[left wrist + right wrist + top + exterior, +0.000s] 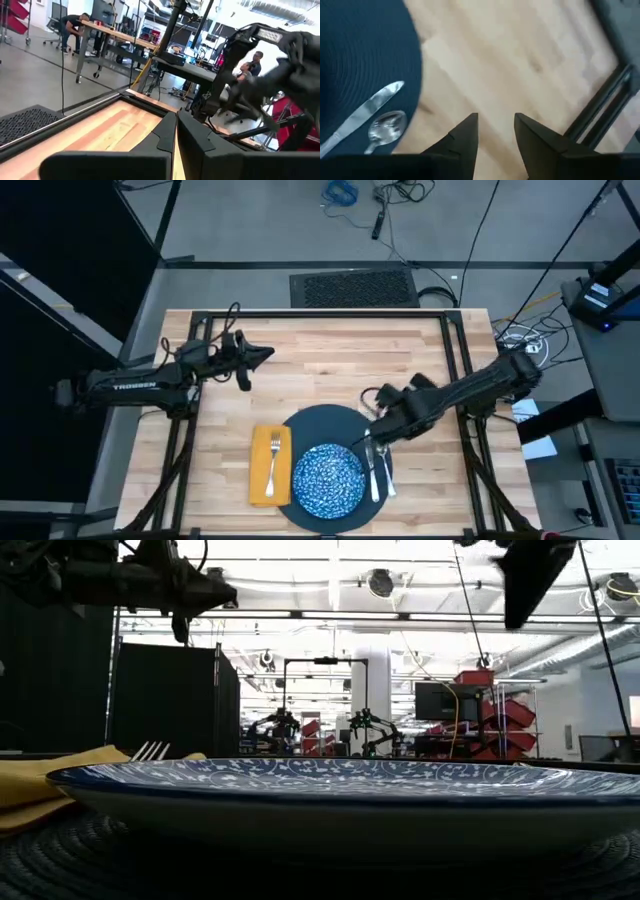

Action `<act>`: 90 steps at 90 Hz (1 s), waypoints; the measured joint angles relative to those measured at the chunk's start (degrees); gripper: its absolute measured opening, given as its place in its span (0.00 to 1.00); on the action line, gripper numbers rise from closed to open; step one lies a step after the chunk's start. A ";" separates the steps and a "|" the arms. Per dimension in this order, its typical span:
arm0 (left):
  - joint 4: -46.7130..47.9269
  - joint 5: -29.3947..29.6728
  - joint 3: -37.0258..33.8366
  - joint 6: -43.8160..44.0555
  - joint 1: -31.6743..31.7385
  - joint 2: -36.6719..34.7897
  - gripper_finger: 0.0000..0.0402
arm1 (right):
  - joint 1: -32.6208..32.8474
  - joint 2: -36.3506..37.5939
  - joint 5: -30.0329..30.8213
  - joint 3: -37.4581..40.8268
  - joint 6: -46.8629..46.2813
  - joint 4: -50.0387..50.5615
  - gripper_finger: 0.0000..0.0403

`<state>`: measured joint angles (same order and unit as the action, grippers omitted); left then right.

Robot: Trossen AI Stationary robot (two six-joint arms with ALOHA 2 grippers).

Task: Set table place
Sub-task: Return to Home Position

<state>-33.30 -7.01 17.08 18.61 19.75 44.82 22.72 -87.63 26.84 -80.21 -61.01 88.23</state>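
Over a workshop floor of cables and benches, the plank table [430, 360] carries one finished-looking place, set at the near edge where a diner would sit. I count one round mat [325, 420], with one patterned plate [327, 478] centred on it. One yellow napkin [259, 480] lies just left of the mat, and one fork [273, 463] lies along it. One knife [367, 115] and one spoon [386, 125] sit side by side on the mat's right part. My right gripper [495, 132] hangs just above that cutlery, fingers parted and holding nothing, so I judge it is free to pull back. The left gripper [176, 119] waits over the far left of the table with its fingers closed together and empty, well clear of the setting.
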 joint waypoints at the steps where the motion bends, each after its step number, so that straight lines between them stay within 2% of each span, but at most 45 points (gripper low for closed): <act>1: 0.01 -0.03 0.00 -0.14 0.00 0.00 0.00 | 0.12 0.93 0.35 0.58 0.01 0.00 0.28; 13: -0.13 -2.88 -0.14 -2.36 0.00 -0.05 0.00 | 1.26 14.47 3.54 10.96 -1.10 -2.67 0.25; 26: -0.03 -4.54 -2.69 -2.87 0.00 -2.47 0.00 | 2.43 30.17 2.65 26.25 0.73 -15.62 0.23; 37: 0.65 -2.31 -5.42 -2.48 -0.02 -6.57 0.00 | 2.45 41.26 -0.34 37.10 8.08 -30.12 0.23; 47: 0.38 1.00 -6.78 -3.09 0.00 -11.89 0.00 | 2.45 48.21 -1.61 43.49 20.15 -46.17 0.23; 53: -0.91 1.19 -6.82 -5.56 0.05 -13.46 0.00 | 2.13 50.91 -3.27 46.57 29.72 -57.78 0.23; 61: -6.35 1.17 -6.82 -8.65 0.77 -13.13 0.00 | -0.28 52.67 -9.04 49.47 44.04 -73.05 0.23; 67: -10.41 1.02 -6.65 -8.02 2.34 -12.01 0.00 | -3.74 53.04 -13.90 50.28 52.50 -80.53 0.23; 78: -11.22 -2.67 -6.32 -5.80 5.46 -10.20 0.00 | -12.81 52.88 -20.63 50.28 59.88 -86.00 0.23; 90: -11.09 -6.16 -6.34 -5.90 9.54 -9.24 0.00 | -24.62 51.45 -32.16 50.28 60.86 -87.18 0.23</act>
<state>-44.39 -13.17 10.74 12.71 29.29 35.58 -1.90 -36.17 -5.32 -29.93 -0.14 1.05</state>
